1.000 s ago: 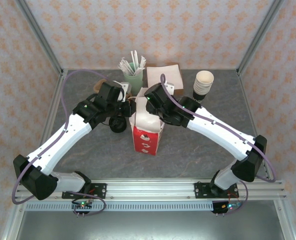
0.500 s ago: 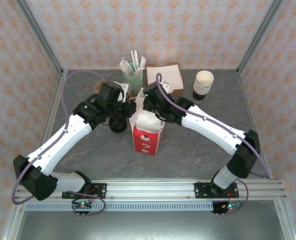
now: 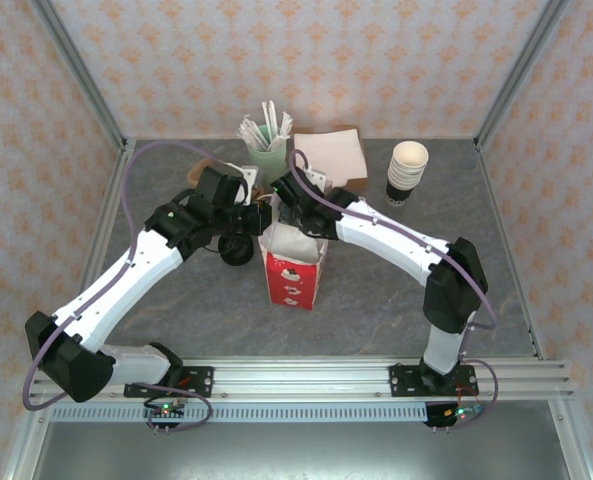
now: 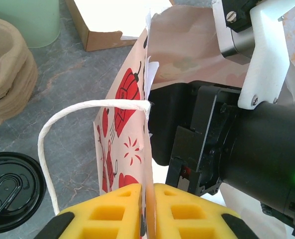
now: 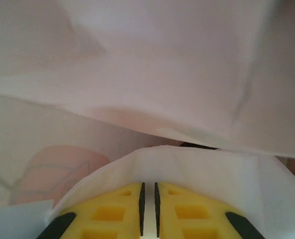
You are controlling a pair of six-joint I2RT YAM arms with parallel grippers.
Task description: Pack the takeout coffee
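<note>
- Upright paper bag at the middle of the table, mouth partly spread, held at the top by the left arm
- Pads of the left gripper closed flat on the printed edge of the bag, just below the white cord handle, with the paper plainly sandwiched between them
- Among the pale folds at the bag mouth, the right gripper, its pads drawn together to a thin slit; paper nipped in that slit or not: impossible to tell
- Black cup lid lying on the table just beside the bag on the left arm's side, close under the left wrist; not yet in the bag and untouched by either gripper
- Step in hand, by judgement: lowering the right gripper into the bag
- Hazard 1: torn rim or handle root, from pulling the two edges apart too hard or out of line
- Hazard 2: bag tipped or dragged by a sideways tug, being tall and light; the cup lid is the nearest thing to be struck
- Hazard 3: cup lid knocked aside by the left wrist, so close above it
- Hazard 4: mouth sagging shut once a grip is let go to fetch the cup — thin paper keeping little shape of its own
</note>
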